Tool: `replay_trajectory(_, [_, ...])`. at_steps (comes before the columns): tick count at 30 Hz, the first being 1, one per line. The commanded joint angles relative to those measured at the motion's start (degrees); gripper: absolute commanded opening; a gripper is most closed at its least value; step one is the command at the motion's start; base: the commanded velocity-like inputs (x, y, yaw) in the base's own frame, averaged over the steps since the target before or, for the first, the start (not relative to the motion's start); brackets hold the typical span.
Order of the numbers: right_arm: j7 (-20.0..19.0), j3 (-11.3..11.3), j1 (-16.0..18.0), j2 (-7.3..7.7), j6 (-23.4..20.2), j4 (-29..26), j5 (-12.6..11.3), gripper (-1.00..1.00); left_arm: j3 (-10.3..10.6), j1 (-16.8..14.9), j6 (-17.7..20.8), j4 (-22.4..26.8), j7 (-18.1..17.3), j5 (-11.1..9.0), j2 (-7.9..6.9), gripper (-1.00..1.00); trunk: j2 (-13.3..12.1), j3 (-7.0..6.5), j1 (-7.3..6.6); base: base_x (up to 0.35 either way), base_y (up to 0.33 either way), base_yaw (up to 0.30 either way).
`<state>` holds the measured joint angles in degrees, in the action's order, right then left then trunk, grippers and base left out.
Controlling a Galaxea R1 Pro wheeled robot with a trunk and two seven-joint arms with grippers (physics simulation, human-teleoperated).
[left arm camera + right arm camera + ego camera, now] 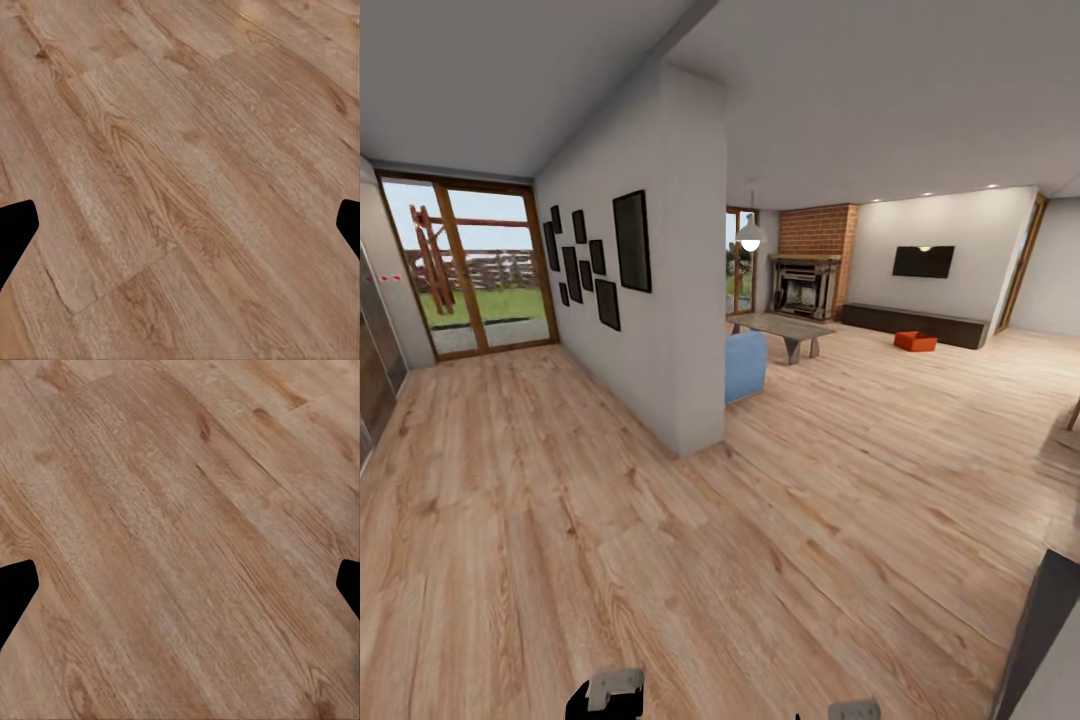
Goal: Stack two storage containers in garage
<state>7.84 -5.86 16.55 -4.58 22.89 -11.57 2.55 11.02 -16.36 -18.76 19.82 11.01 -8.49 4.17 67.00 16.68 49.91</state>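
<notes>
Task barely started: one storage container [915, 341] sits on living room floor near the low cabinet [915, 324], far off. Left gripper [180, 225] and right gripper [180, 585] are both spread wide, holding nothing.

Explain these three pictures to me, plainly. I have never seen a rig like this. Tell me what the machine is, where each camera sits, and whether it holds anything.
This is a simulated wheeled robot with two arms, steered by a person. The large picture comes from a camera on its head, looking forward over a wood plank floor. Far off in the living room, near the brick fireplace and under the wall TV, an orange-red storage container sits on the floor before a long dark cabinet.

The two smaller pictures come from cameras on its wrists, looking down past the fingers. The black shapes at the edges are the fingertips of the left arm and the fingertips of the right arm. On both, the jaws stand wide apart with bare planks between them, so nothing is held.
</notes>
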Motion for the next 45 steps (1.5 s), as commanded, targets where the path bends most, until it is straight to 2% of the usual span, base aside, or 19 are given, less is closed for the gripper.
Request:
replay_trajectory(1, [0.6, -0.44, 0.05, 0.01, 0.05, 0.05, 0.27, 1.0, 0.49, -0.04, -0.22, -0.04, 0.32, -0.56, -0.03, 1.0, 0.04, 0.07, 0.04, 0.339, 0.0, 0.0])
replay_trajectory(19, [0.42, -0.45, 0.06, 0.01, 0.03, 0.05, 0.27, 1.0, 0.49, -0.04, -0.22, -0.04, 0.32, -0.56, -0.12, 1.0, 0.04, 0.15, 0.04, 0.339, 0.0, 0.0])
replay_trajectory(45, [0.42, -0.41, 0.06, 0.01, 0.05, 0.05, 0.25, 1.0, 0.49, -0.02, -0.22, -0.04, 0.32, -0.56, -0.06, 1.0, 0.04, 1.61, 0.04, 0.339, 0.0, -0.021])
